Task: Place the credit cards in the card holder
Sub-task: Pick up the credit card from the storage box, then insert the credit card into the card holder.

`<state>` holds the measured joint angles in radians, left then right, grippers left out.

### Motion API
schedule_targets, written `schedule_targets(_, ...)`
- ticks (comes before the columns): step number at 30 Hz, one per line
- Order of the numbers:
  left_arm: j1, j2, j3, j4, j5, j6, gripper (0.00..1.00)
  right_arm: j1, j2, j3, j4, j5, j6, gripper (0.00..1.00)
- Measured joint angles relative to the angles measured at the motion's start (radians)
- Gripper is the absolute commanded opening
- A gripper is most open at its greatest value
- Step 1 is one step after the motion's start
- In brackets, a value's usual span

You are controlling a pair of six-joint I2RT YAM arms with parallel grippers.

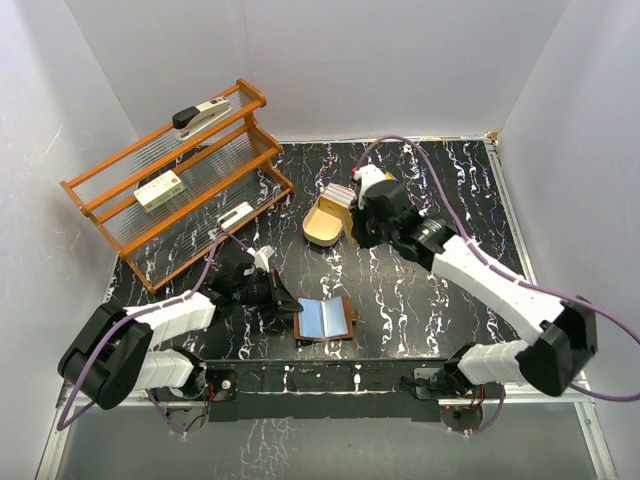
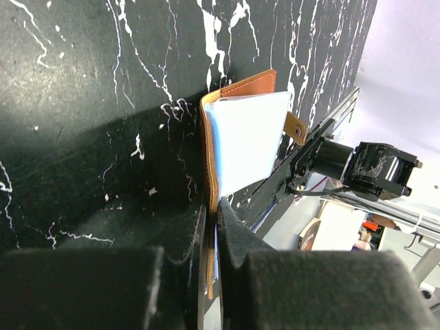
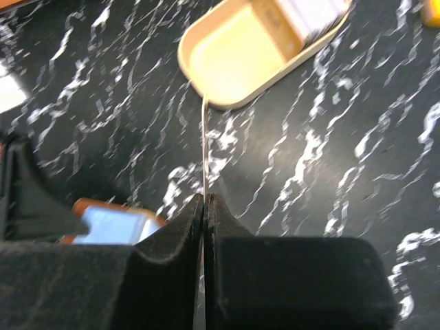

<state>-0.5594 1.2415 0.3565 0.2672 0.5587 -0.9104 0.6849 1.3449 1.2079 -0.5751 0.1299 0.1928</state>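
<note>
Brown leather card holder (image 1: 325, 320), low centre of the overhead frame, is clamped by the left gripper (image 2: 212, 216) while a credit card (image 3: 204, 141), probably, seen edge-on, is pinched in the right gripper (image 3: 205, 203), so it could get bent against the leather if tilted.

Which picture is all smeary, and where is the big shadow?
Right wrist view: smeary, the tray and the table streaked; left wrist view: sharp card holder, a broad shadow darkening the table; top view: crisp and evenly lit.
</note>
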Motion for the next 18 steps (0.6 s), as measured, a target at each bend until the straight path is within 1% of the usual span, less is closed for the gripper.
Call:
schedule_targets(5, 0.000, 0.045, 0.013, 0.043, -0.001, -0.017, 0.00, 0.025, -0.130, -0.163, 0.031, -0.114, 0.148, 0.00)
schedule_targets(12, 0.000, 0.083, 0.024, 0.051, -0.001, -0.017, 0.01, 0.077, -0.176, -0.390, 0.147, -0.247, 0.332, 0.00)
schedule_targets(14, 0.000, 0.092, 0.024, 0.051, -0.001, -0.016, 0.03, 0.090, -0.179, -0.430, 0.181, -0.265, 0.362, 0.00)
schedule_targets(18, 0.000, 0.096, 0.026, 0.043, -0.002, -0.005, 0.12, 0.109, -0.177, -0.519, 0.261, -0.303, 0.434, 0.00)
